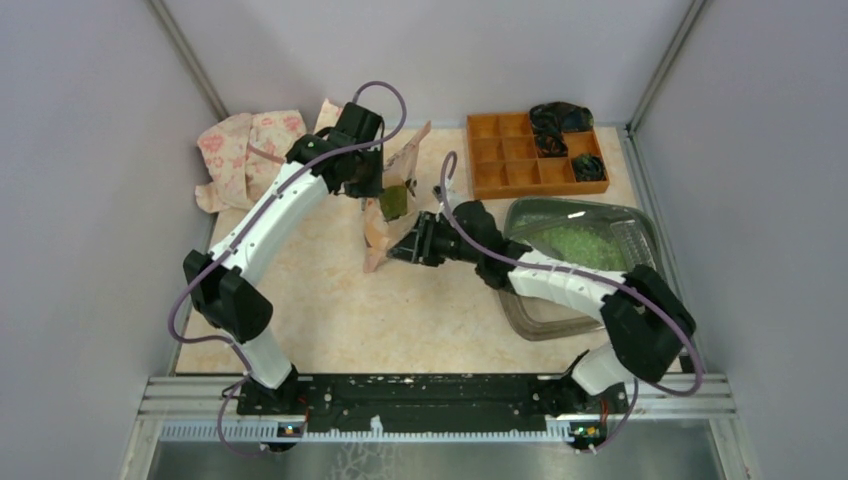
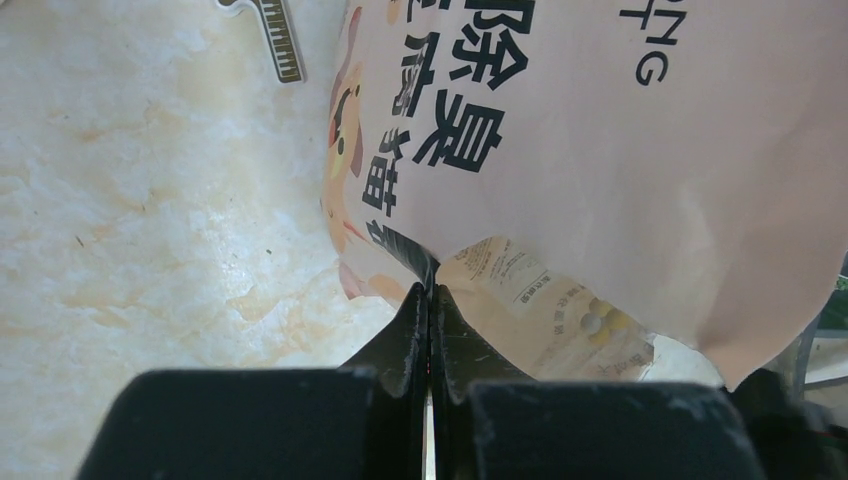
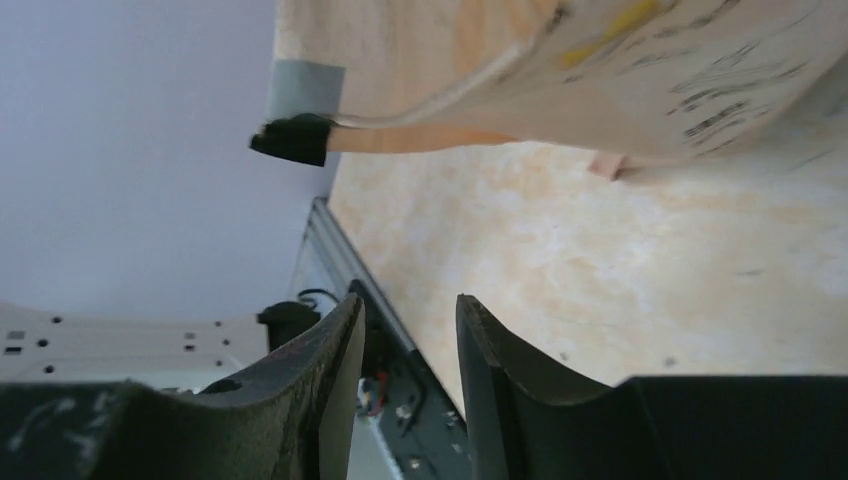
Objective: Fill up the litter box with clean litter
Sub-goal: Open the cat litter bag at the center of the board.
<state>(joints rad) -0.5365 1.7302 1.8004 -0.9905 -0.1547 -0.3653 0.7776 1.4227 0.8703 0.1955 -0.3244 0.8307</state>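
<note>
Left gripper (image 2: 430, 290) is pinched tight on the bag's (image 2: 600, 150) edge, holding it up around 12 o'clock on the table (image 1: 400, 310). Right gripper (image 3: 405, 310) sits at the bag's 5 o'clock, jaws apart with nothing between them. Litter box (image 1: 545, 312) is over at 3 o'clock, with litter (image 1: 585, 245) piled in its far half.
</note>
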